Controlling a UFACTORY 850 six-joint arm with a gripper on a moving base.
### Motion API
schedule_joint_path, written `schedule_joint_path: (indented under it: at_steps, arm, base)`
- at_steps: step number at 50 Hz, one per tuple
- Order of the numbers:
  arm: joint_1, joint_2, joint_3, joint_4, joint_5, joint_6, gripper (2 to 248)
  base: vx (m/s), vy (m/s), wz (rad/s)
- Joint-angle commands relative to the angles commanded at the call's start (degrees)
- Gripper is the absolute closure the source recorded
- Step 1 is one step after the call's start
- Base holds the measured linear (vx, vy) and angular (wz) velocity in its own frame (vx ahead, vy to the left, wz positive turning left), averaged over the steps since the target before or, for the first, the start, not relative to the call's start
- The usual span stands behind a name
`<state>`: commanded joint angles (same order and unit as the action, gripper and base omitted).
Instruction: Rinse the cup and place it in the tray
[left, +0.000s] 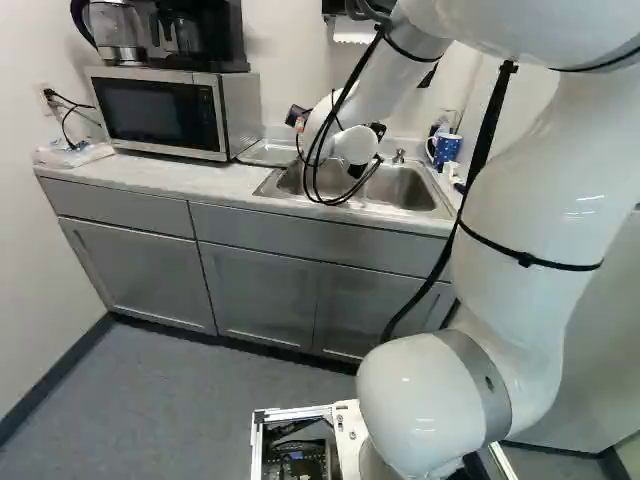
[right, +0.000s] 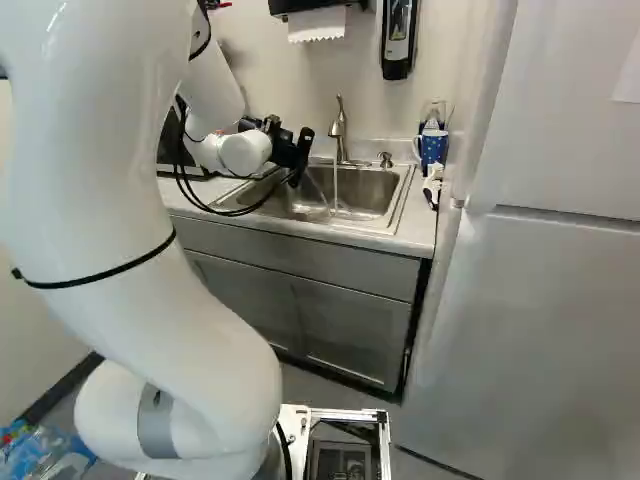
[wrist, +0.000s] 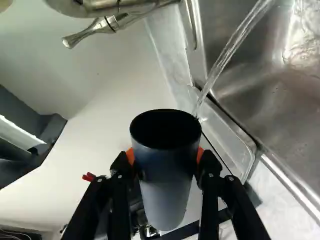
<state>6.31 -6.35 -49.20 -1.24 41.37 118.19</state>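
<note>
I see my arm at left, faucet running into sink, blue mug near fridge, wall dispenser above.

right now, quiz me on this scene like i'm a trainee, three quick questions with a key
1. Multiple choice: where is the cup?
a) lying on the floor
b) clamped in the gripper
c) inside a drawer

2. True or false: water is running from the faucet.

3. Fill in the blank: in the left base view, the microwave stands on the ____.

Key: 1. b; 2. true; 3. counter
</note>
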Motion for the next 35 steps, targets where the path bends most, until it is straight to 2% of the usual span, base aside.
schedule_joint_path:
  at_steps: [35]
  arm:
    - [0.0, 0.0, 0.0, 0.0, 0.0, 0.44, 124]
  base:
    - [0.0, 0.0, 0.0]
